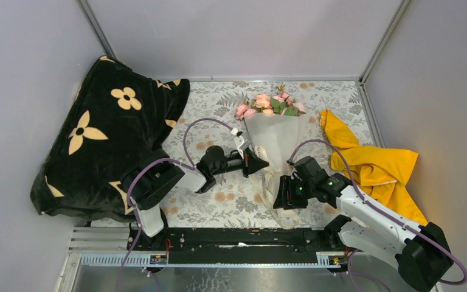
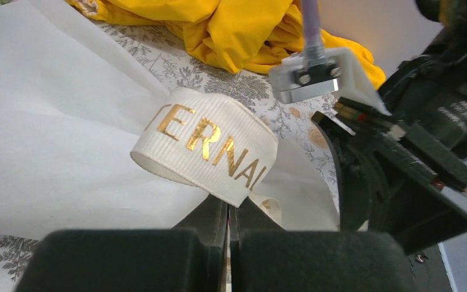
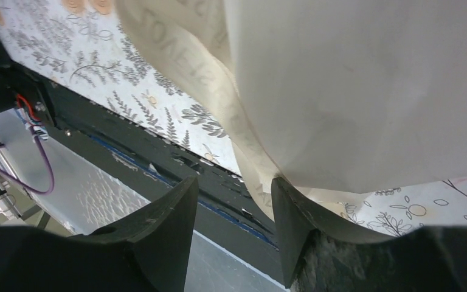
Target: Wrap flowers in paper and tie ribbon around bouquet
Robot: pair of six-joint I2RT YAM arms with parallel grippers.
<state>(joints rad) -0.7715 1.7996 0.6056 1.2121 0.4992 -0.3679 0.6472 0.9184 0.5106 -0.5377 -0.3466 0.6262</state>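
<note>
1. Bouquet [image 1: 275, 131]: lies on the grey floral tablecloth [image 1: 216, 106] at mid-table, heads toward the far wall.
2. Flowers [image 1: 270, 104]: pink roses with green leaves, showing at the wide far end of the cone.
3. Paper [image 1: 278, 141]: white, wrapped as a cone and narrowing toward the arms.
4. Ribbon [image 2: 210, 143]: cream with gold lettering. One loop stands up beside the paper, and the rest trails off the cone's near end.
5. Left gripper [image 2: 229, 210]: fingers pressed together, pinching the ribbon loop at the cone's left side.
6. Right gripper [image 3: 234, 188]: fingers [image 3: 292, 210] apart with a clear gap. The ribbon runs down against one finger, under the paper, and is not clamped.
7. Black blanket [image 1: 103, 134]: heaped at far left.
8. Yellow cloth [image 1: 371, 164]: crumpled to the right of the bouquet.
</note>
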